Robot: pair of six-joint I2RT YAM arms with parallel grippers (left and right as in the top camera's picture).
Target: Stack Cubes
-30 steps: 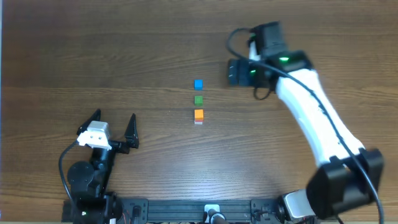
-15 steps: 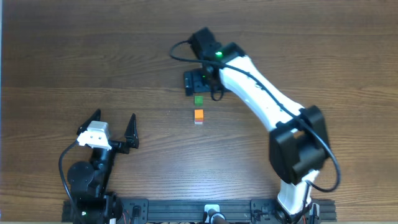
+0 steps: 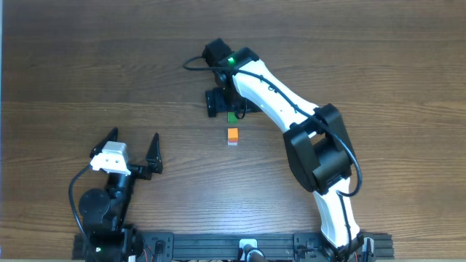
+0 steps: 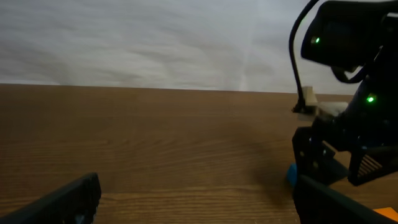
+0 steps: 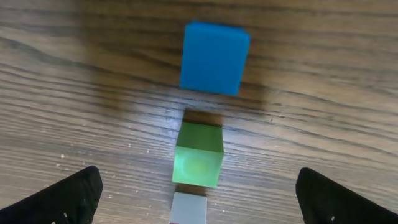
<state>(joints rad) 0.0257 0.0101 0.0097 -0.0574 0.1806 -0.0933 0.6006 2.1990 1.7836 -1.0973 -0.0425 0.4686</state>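
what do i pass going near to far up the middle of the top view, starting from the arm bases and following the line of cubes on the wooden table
small orange cube → small green cube → black right gripper, open, hanging just past the green cube's far edge

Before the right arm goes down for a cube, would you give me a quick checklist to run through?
1. Right gripper open: ok.
2. Blue cube and green cube apart, not touching: ok.
3. Green cube lined up between the right gripper's fingers: ok.
4. Orange cube clear of the right gripper: ok.
5. Left gripper well away from the cubes: ok.
6. Right gripper's height above the cubes: low.
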